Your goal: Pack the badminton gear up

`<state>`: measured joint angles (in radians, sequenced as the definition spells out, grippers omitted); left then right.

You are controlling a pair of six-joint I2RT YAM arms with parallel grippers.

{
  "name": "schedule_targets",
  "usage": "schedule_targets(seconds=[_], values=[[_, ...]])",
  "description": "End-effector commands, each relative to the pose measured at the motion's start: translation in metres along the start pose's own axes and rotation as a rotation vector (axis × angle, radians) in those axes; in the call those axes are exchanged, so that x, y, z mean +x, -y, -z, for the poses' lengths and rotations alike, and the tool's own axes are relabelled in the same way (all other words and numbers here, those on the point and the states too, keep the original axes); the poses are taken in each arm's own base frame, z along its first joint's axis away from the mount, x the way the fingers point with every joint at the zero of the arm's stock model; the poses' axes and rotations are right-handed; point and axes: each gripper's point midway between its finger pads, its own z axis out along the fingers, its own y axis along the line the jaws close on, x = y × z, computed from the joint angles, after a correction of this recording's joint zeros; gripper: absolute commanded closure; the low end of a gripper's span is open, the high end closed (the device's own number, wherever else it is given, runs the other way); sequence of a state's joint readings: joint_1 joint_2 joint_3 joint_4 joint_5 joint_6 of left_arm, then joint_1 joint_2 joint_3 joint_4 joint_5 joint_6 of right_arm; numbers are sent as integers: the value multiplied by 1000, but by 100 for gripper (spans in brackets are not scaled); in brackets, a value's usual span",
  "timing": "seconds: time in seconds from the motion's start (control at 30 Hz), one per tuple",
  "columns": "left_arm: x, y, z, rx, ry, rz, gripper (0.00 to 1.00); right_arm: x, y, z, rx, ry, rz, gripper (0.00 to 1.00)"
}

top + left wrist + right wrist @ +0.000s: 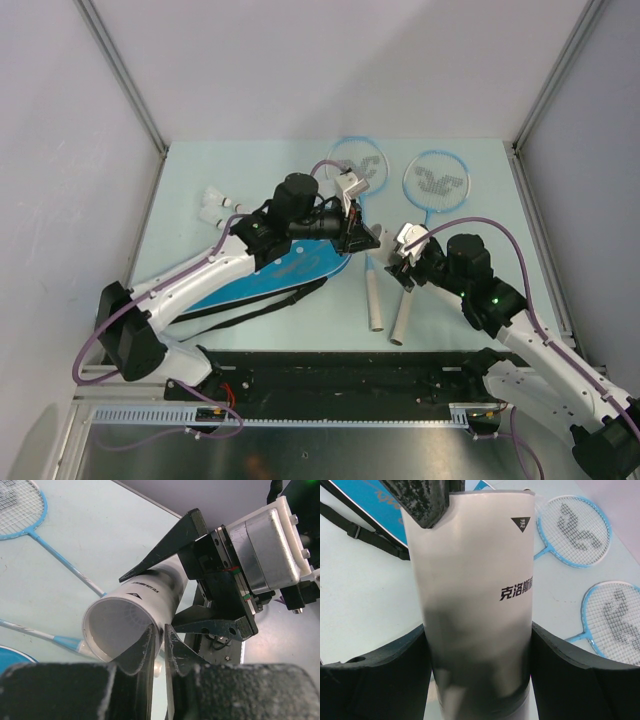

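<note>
Above the bench [470, 300], between the blue racket bag [290, 275] and the rackets [437, 182], the white tube [475, 605] is held up off the surface, with the right jaws clamped around its body. The left jaws stand nearly together at the tube's open rim, and I cannot tell whether they pinch the wall. If they tug or shove that rim, the smooth tube could twist or slide in the right grip and spill its contents, leaving the loose shuttlecocks [213, 205] unpacked.
</note>
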<state>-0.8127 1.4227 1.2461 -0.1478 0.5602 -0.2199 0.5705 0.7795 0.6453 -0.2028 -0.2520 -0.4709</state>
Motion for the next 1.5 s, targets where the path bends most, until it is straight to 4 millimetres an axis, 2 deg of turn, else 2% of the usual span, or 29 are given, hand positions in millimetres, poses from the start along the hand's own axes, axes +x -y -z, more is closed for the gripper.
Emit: schedule_targets(seconds=[0.0, 0.13, 0.27, 0.3, 0.37, 0.4, 0.5, 0.6, 0.67, 0.7, 0.77, 0.9, 0.93, 1.0, 1.07, 1.1, 1.23, 1.27, 1.33, 1.37, 1.43, 1.47], values=[[-12, 12, -5, 33, 19, -15, 87, -22, 6, 2, 24, 83, 8, 53], [-12, 15, -5, 41, 19, -17, 100, -22, 8, 0, 40, 82, -2, 46], [-17, 25, 0, 79, 28, -29, 100, -18, 7, -3, 55, 71, -11, 32], [-19, 27, 2, 80, 33, -27, 100, -17, 10, -4, 76, 61, -11, 25], [-23, 33, 4, 102, 39, -34, 100, -14, 2, -9, 59, 43, 1, 19], [-24, 37, 6, 112, 42, -36, 100, -14, 3, -10, 68, 44, 13, 8], [-24, 39, 8, 118, 44, -38, 100, -15, 3, -16, 89, 40, 32, 7], [-24, 39, 10, 111, 49, -42, 100, -18, 7, -18, 125, 40, 59, 13], [-24, 37, 12, 91, 54, -49, 100, -16, 8, -18, 129, 31, 76, 24], [-24, 34, 14, 78, 58, -53, 100, -16, 8, -18, 127, 28, 87, 39], [-30, 29, 23, 46, 83, -69, 99, -10, 7, -16, 121, 1, 106, 43], [-40, 19, 43, 13, 124, -75, 100, -6, 4, -12, 97, 8, 139, 64], [-42, 18, 47, 11, 131, -70, 100, -6, 3, -11, 96, 12, 146, 67], [-52, 23, 64, 28, 164, -80, 100, -3, 6, -9, 113, 21, 144, 69], [-56, 18, 78, 15, 185, -65, 100, -3, 8, -7, 117, 26, 144, 69], [-59, 24, 88, 19, 206, -74, 100, -1, 7, -7, 114, 24, 140, 70], [-58, 24, 101, -7, 231, -44, 100, 1, 1, -10, 91, 26, 126, 71], [-54, 27, 99, 20, 216, -35, 100, -1, 0, -11, 87, 36, 126, 72], [-44, 19, 92, -5, 199, 11, 100, -3, 3, -10, 107, 40, 120, 71], [-39, 12, 90, -38, 196, 33, 100, -2, 16, -6, 190, 23, 110, 69], [-16, -18, 86, -181, 173, 89, 100, -9, 31, 3, 304, 18, 67, 69], [-3, -22, 80, -218, 146, 100, 99, -8, 51, 17, 433, -6, 40, 69]])
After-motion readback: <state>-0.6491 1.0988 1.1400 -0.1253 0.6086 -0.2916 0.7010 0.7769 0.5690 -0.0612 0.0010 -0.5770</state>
